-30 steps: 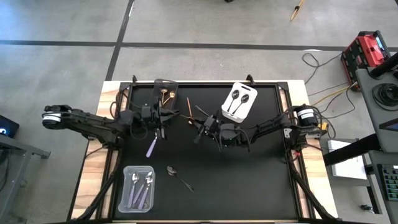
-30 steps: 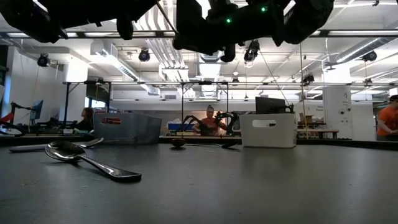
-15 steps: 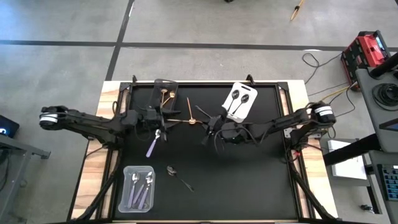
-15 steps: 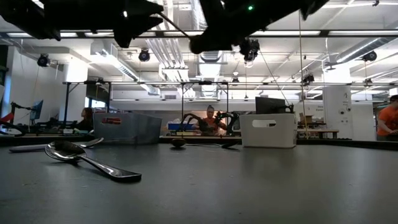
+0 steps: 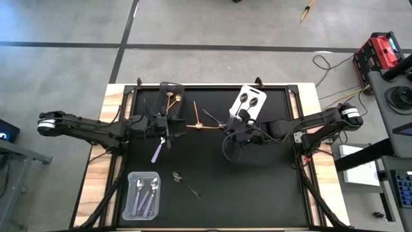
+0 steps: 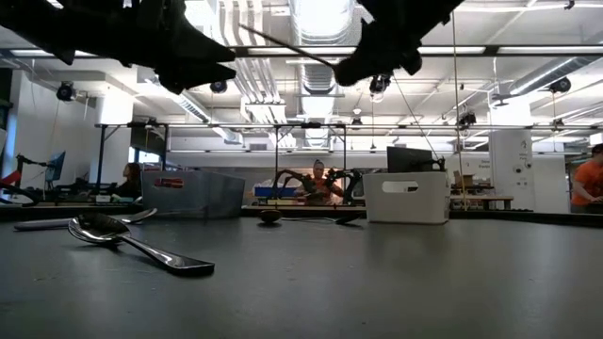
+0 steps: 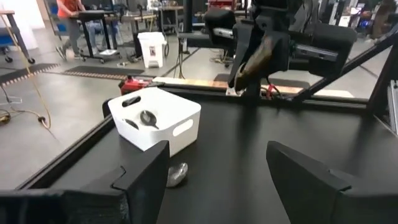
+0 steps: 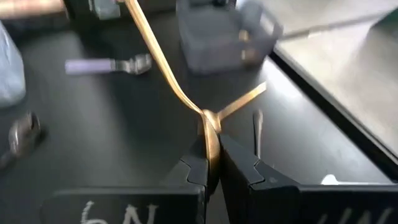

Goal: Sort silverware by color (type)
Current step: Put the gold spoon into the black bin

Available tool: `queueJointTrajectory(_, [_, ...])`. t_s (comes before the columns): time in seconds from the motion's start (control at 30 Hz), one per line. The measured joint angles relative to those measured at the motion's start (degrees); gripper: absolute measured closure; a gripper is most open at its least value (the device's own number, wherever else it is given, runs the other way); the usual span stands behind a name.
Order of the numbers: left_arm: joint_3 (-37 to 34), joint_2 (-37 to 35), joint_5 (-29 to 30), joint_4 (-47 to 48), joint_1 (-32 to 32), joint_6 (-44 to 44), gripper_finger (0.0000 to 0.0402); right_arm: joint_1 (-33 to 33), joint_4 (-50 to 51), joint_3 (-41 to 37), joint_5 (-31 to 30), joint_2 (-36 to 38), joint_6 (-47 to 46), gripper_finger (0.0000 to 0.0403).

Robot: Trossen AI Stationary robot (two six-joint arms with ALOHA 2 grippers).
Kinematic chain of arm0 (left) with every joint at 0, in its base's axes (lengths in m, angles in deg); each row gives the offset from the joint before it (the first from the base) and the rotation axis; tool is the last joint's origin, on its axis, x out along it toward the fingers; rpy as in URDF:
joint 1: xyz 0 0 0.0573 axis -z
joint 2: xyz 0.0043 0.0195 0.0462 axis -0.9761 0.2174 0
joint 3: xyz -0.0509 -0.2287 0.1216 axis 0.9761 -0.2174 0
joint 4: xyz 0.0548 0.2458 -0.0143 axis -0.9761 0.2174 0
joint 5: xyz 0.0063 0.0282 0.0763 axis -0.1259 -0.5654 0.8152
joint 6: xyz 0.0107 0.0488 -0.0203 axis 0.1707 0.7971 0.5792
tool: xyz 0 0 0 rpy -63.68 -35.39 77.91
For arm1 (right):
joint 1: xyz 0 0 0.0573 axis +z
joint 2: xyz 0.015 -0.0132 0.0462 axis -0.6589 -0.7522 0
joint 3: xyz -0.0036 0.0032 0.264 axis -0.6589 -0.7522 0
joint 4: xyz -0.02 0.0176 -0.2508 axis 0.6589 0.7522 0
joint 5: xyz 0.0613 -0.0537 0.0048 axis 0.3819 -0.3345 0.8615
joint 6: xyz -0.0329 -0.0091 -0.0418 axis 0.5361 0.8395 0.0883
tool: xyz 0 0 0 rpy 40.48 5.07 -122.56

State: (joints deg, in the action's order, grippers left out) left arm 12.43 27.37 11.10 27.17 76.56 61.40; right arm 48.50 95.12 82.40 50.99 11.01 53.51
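Gold spoon [image 8: 166, 73] hangs in the air over the middle of the worktop, pinched at one end by the right gripper [image 8: 210, 163], whose fingers are closed tight on it. A second ago the left gripper [image 5: 167, 125] was already open. Its fingers still stand wide apart with nothing between them, back of centre on the left half. That looks like a handover about to come, so the spoon is the left arm's to place. The dark bin [image 5: 171, 88] at the back left edge already holds gold spoons, so that seems its destination. Three pieces lie unsorted on the worktop: another gold spoon [image 5: 195, 111], a lilac-handled fork [image 5: 156, 152] just beside the left gripper, and a dark spoon [image 5: 185, 183] near the front.
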Motion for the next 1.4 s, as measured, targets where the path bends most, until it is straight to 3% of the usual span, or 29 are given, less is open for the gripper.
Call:
queueJointTrajectory(0.23, [0.0, -0.2, -1.8, 2.28, 0.02, -2.23, 0.015, -0.02, 20.88, 9.35, 5.26, -5.16, -2.5, 0.039])
queueJointTrajectory(0.43, [-0.04, 2.36, -6.66, -2.84, 0.09, -4.6, 0.015, -0.04, 33.19, 19.67, 5.49, -11.64, -1.74, 0.039])
queueJointTrajectory(0.7, [-0.07, 8.78, -7.74, -13.26, 0.09, -5.85, 0.015, -0.58, 47.78, 33.14, 5.48, -20.75, -1.08, 0.039])
queueJointTrajectory(1.03, [0.18, 20.55, -7.5, -22.06, 0.09, -6.25, 0.0161, -1.44, 58.17, 45.63, 5.44, -29.75, -0.12, 0.039])
queueJointTrajectory(1.27, [6.55, 29.63, -7.13, -20.09, 0.09, -3.82, 0.0172, -1.44, 60.91, 52.02, 5.42, -32.53, 1.24, 0.039])
queueJointTrajectory(1.4, [8.52, 32.93, -3.03, -19.58, 0.16, -3.02, 0.0173, -1.44, 61.97, 53.45, 5.44, -33.23, 1.26, 0.039])
